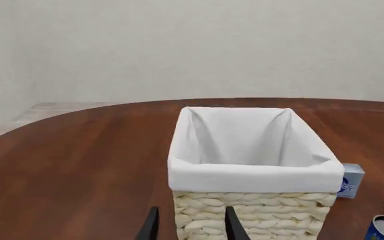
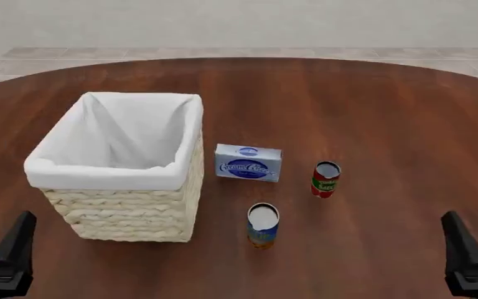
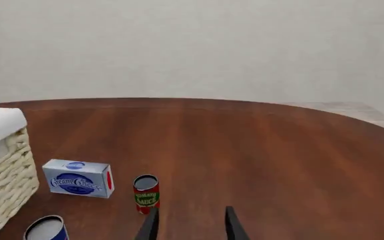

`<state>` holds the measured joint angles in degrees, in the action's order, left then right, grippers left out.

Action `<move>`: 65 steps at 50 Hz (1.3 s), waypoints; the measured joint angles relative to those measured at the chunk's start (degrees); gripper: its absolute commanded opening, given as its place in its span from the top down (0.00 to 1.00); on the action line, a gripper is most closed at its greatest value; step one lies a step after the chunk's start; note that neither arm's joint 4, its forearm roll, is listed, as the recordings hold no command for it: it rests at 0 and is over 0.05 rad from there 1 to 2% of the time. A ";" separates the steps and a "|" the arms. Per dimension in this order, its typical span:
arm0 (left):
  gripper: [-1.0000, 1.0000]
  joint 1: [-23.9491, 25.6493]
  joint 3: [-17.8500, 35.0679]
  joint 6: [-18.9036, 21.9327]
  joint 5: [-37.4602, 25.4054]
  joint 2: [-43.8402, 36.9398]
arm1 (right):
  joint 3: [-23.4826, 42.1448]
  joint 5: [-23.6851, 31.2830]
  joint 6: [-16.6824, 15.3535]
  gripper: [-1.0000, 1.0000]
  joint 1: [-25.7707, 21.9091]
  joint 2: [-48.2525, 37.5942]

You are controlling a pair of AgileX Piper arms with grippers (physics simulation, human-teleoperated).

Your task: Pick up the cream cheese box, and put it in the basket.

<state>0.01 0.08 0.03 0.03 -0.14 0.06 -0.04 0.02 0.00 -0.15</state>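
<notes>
— Where lies the box?
— On the table, just right of the basket, well ahead of both grippers.
— Left gripper?
— Fingers parted, empty, facing the basket.
— Right gripper?
— Parted too, empty, box ahead to its left.

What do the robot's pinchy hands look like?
Only bits of them show. The left gripper and right gripper are plain black with thin, flat, pointed fingers. No cables, markings or other colours are visible.
</notes>
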 measured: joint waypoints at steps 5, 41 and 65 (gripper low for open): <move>0.00 -0.03 0.07 0.07 0.02 -0.12 | 0.06 -0.13 0.09 0.00 0.00 -0.34; 0.00 -0.42 0.22 0.44 0.00 -0.19 | 5.19 -0.20 -0.33 0.00 -2.65 -4.99; 0.00 -0.80 0.28 0.27 0.09 0.01 | 15.16 -7.56 -3.65 0.00 -13.98 -22.70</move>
<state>-0.79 0.37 0.31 0.12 -0.14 15.22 -7.60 -3.63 -13.99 -22.85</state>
